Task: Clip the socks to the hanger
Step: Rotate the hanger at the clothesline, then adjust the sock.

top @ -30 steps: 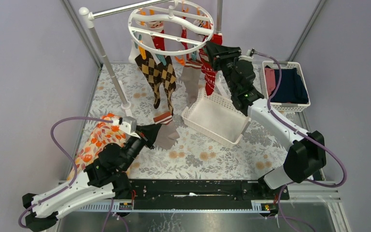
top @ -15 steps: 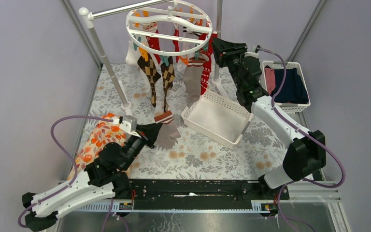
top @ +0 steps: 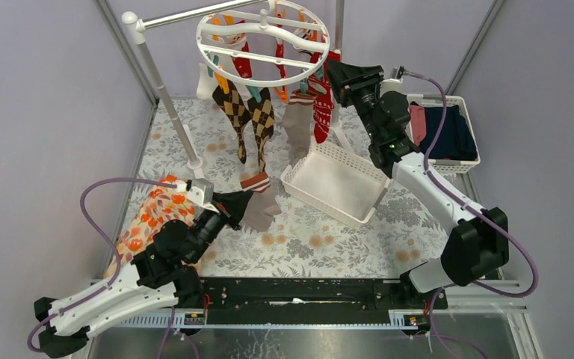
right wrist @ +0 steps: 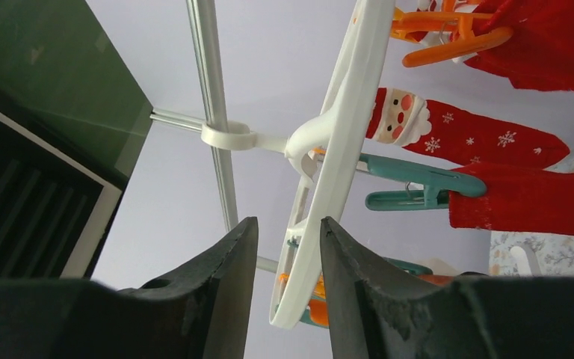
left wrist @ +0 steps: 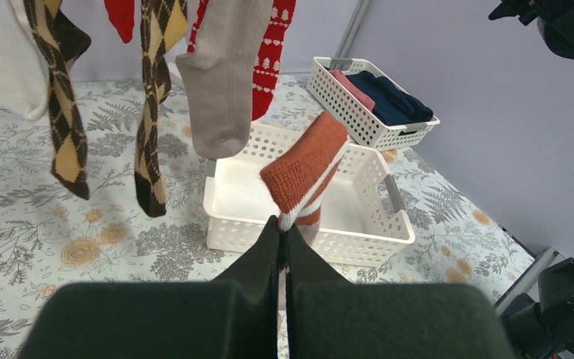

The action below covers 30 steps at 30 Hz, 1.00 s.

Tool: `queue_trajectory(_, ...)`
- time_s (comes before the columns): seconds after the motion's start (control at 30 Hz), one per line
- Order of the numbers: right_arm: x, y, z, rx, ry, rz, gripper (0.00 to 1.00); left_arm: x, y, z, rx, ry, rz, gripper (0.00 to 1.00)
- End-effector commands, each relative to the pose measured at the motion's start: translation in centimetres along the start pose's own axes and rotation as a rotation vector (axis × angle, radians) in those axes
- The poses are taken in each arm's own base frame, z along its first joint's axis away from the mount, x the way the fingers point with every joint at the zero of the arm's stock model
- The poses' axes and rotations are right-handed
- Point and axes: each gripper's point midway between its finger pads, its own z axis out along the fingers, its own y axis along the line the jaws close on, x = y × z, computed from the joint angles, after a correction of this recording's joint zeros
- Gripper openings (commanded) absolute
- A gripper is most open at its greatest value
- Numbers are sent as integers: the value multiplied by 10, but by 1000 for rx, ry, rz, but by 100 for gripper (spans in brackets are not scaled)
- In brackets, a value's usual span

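Socks (top: 250,120) already crowd the hanger (right wrist: 344,134) at the back of the bench (top: 306,239) - argyle, taupe and red Christmas ones dangling from its orange and teal clips (right wrist: 418,196) - and one is not yet up. That one, a rust-cuffed striped sock (left wrist: 306,168), is pinched tight in the left claw (left wrist: 282,228), well above the bench just beside the white basket (left wrist: 389,194); I cannot tell whether its toe touches the cloth. The right claw (right wrist: 288,222) is up at the ring's far side with its fingers partly apart, the white rim showing in the gap between them and gripped by neither. To my eye the worry is that ring: it hangs free, so a nudge from the right claw or a tug at a clip could set it turning or swinging, carrying the chosen clip off line. The left claw holds only a thin fold, so the sock could slide out on the way up - or brush the hanging socks and drag one loose.
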Motion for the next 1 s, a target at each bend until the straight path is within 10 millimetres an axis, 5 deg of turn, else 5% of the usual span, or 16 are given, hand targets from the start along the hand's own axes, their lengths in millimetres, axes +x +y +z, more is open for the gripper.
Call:
queue_trajectory(0.0, -1, 50, -23, -161, 26, -119, 46, -30, -8, 1, 28, -81, -32, 0)
queue_trajectory(0.27, 32, 69, -73, -440, 164, -562, 60, -35, -11, 0, 51, -90, 34, 0)
queue_trajectory(0.43, 50, 52, -98, -479, 278, -779, 72, -38, -12, 3, 58, -91, 94, 0)
queue_trajectory(0.67, 69, 30, -106, -454, 363, -1064, 75, -42, -12, 15, 39, -97, 192, 0)
queue_trajectory(0.87, 117, 14, -112, -484, 430, -1387, 83, -45, -13, 29, 22, -117, 245, 0)
queue_trajectory(0.97, 124, 5, -106, -466, 403, -1498, 84, -46, -11, 35, 29, -128, 243, 0)
